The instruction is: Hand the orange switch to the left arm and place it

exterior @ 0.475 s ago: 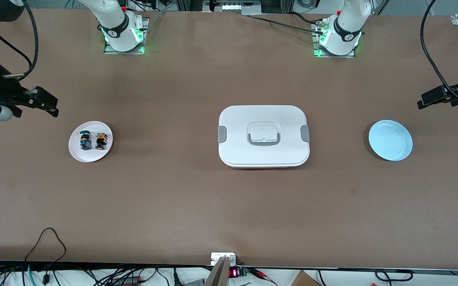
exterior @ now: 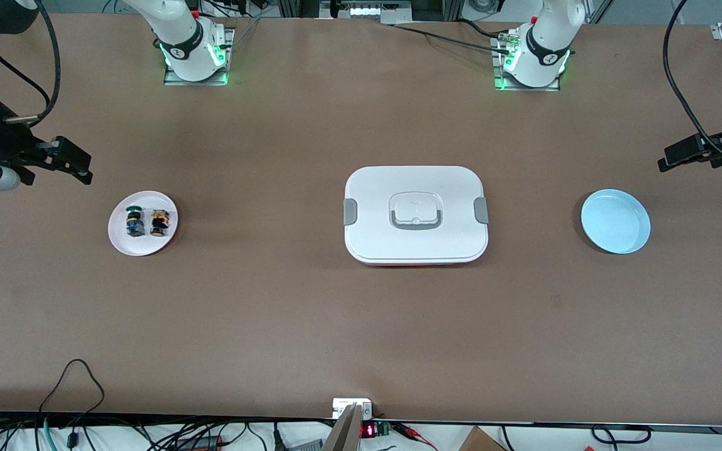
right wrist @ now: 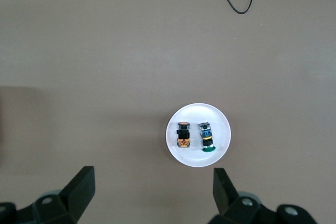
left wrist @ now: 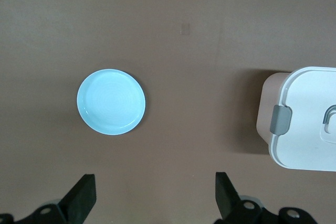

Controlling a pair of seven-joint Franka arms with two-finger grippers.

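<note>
The orange switch (exterior: 160, 223) lies on a small white plate (exterior: 120, 241) at the right arm's end of the table, beside a green-capped switch (exterior: 133, 221). The right wrist view shows the orange switch (right wrist: 182, 134), the green one (right wrist: 206, 137) and the plate (right wrist: 198, 156). My right gripper (exterior: 73, 164) is open and empty, up over the table near that plate; it also shows in its own wrist view (right wrist: 152, 187). My left gripper (exterior: 680, 155) is open and empty over the left arm's end, near a blue plate (exterior: 615, 221); it also shows in its own wrist view (left wrist: 156, 192).
The large white box (exterior: 416, 215) with grey clips stands at the table's middle, between the two plates. The left wrist view shows the blue plate (left wrist: 111, 101) and one end of the box (left wrist: 304, 124). Cables hang along the table's near edge.
</note>
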